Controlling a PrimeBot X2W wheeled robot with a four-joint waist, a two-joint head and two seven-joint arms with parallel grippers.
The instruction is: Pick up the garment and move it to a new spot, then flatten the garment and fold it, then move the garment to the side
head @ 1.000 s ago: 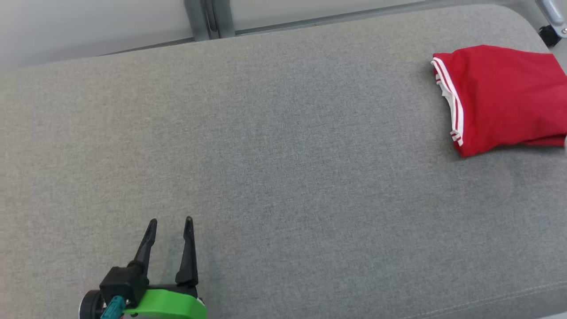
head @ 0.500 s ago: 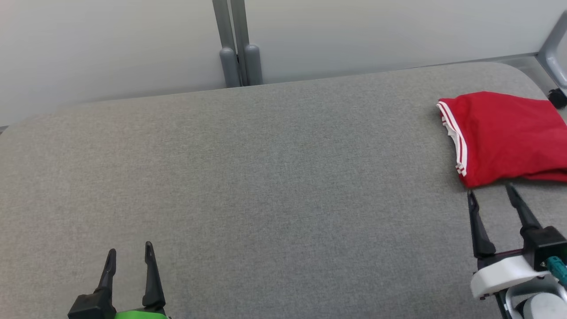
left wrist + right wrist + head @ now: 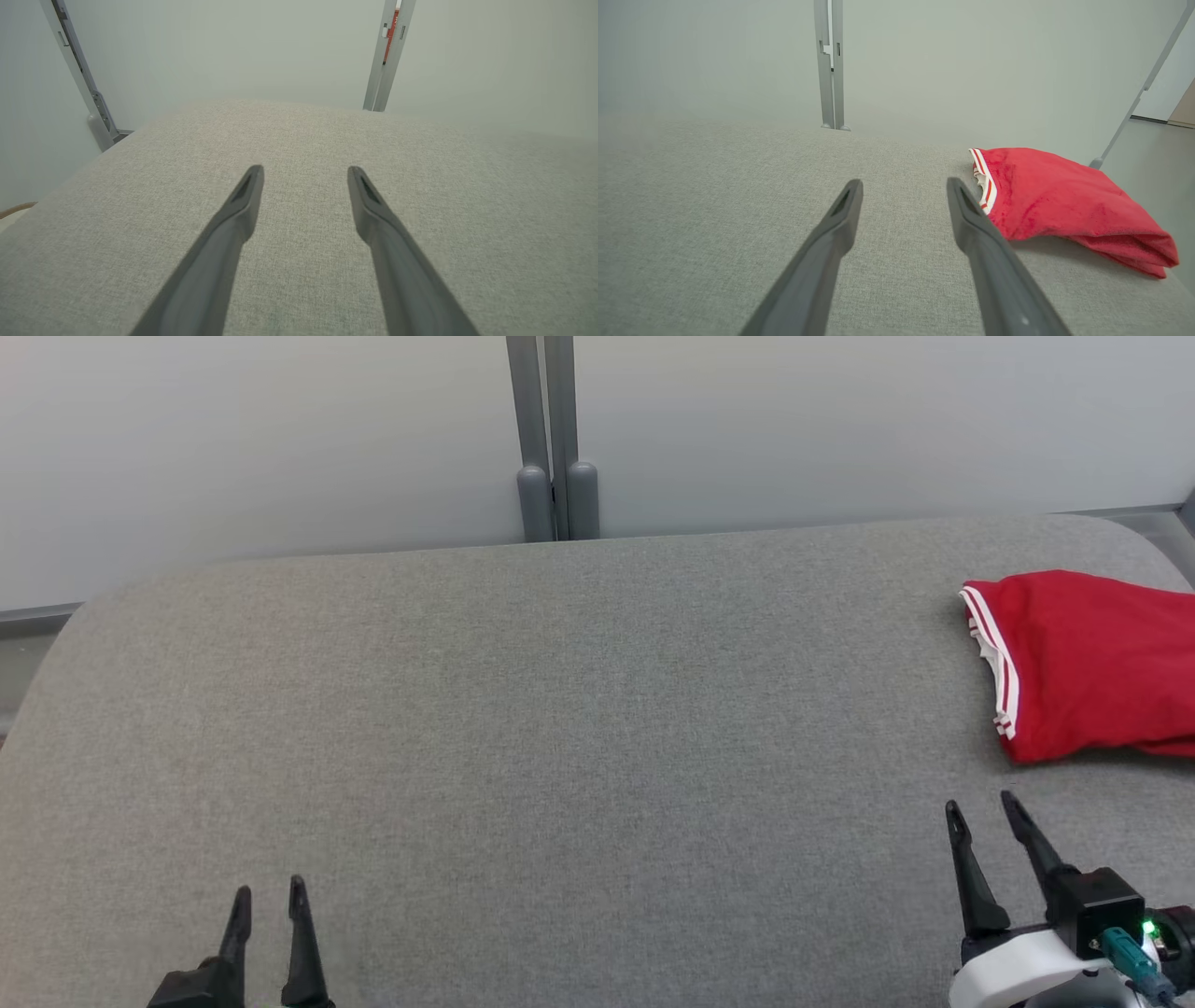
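Note:
The garment [image 3: 1092, 663] is red with white stripes along one edge and lies folded at the far right of the grey cushioned surface [image 3: 560, 728]. In the right wrist view the garment [image 3: 1059, 205] sits just right of my right fingers. My right gripper [image 3: 982, 803] [image 3: 903, 184] is open and empty, a short way in front of the garment, apart from it. At the lower left, my left gripper [image 3: 269, 889] [image 3: 304, 170] is open and empty above bare fabric.
A pale wall with a grey double post [image 3: 557, 457] runs behind the surface. The surface's rounded left corner [image 3: 65, 635] and right corner [image 3: 1144, 532] drop to the floor. A slanted grey frame leg [image 3: 1134, 102] stands beyond the garment.
The head camera has tilted up, showing more wall. My right gripper has come into view below the garment. Both grippers' fingers stand a little narrower than half a second ago.

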